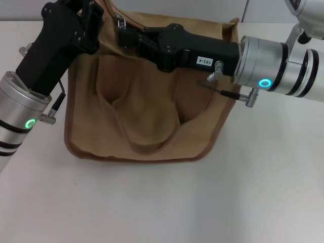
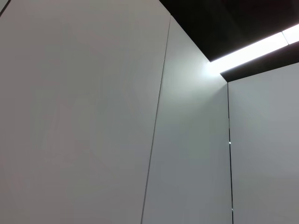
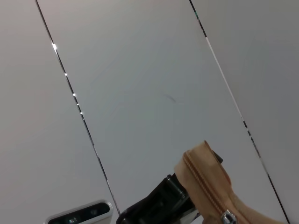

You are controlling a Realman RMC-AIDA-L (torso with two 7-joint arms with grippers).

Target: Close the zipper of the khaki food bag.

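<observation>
The khaki food bag [image 1: 147, 116] lies on the white table, pockets and handle strap facing up. Its zipper runs along the far top edge, mostly hidden behind the arms. My right gripper [image 1: 123, 34] reaches in from the right and is shut at the small silver pull tab [image 1: 120, 20]. My left gripper [image 1: 93, 17] is shut on the bag's top left corner. The right wrist view shows the raised zipper end [image 3: 205, 186], the pull tab [image 3: 227, 217] and the left gripper [image 3: 159, 205] beside it. The left wrist view shows only walls and ceiling.
The white table [image 1: 202, 202] spreads out in front of and to the right of the bag. Both arms cross over the bag's side edges. A wall stands behind the table.
</observation>
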